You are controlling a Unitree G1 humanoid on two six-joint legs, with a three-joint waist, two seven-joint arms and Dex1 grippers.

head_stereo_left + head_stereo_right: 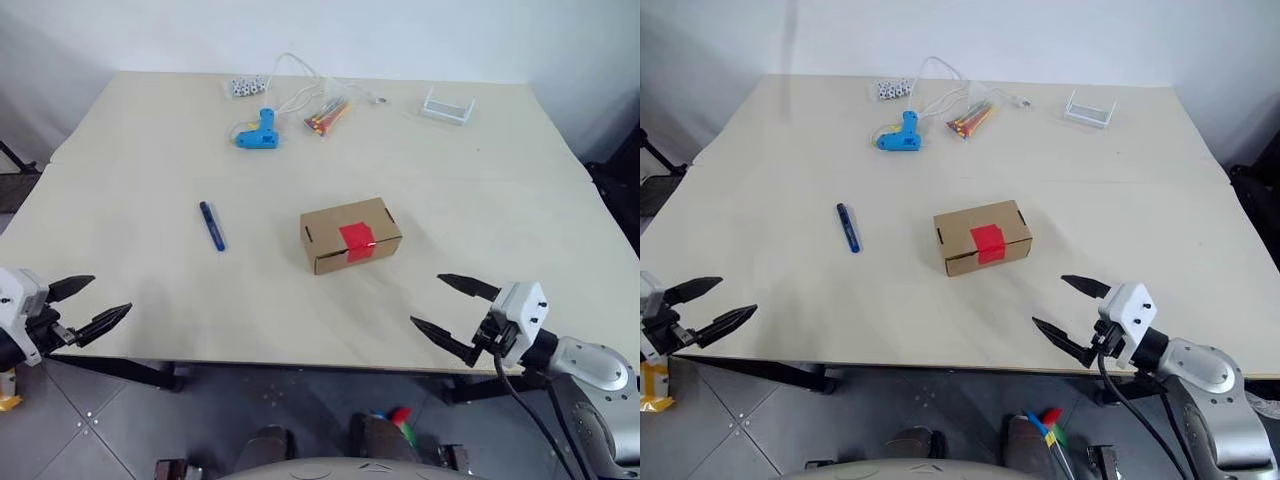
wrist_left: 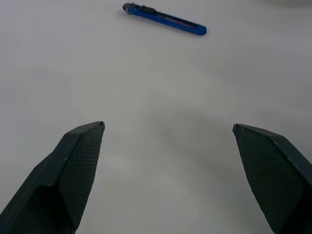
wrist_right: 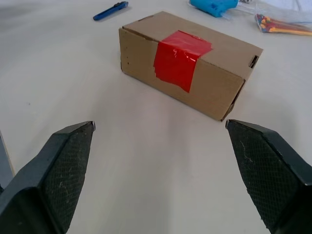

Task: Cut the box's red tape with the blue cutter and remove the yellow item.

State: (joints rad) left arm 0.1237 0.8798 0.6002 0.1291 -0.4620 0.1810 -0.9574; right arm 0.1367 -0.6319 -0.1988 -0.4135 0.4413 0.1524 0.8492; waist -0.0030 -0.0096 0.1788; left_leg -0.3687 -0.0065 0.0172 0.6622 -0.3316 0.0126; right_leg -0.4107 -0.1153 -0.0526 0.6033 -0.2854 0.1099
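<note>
A small brown cardboard box (image 1: 350, 233) lies shut in the middle of the pale table, with the red tape (image 1: 357, 240) across its lid edge and front. The blue cutter (image 1: 212, 226) lies flat on the table to the box's left. My left gripper (image 1: 90, 305) hovers open at the table's near left edge, pointing toward the cutter (image 2: 163, 18). At the near right edge my right gripper (image 1: 453, 309) is open and empty, facing the box (image 3: 195, 73). The yellow item is off the table, below my left gripper.
At the far side lie a light-blue glue gun (image 1: 258, 131), a bundle of coloured sticks (image 1: 326, 118), a white cable (image 1: 300, 85), a small white patterned pack (image 1: 244, 87) and a clear tray (image 1: 447, 106). The table's front edge (image 1: 300, 362) runs between my grippers.
</note>
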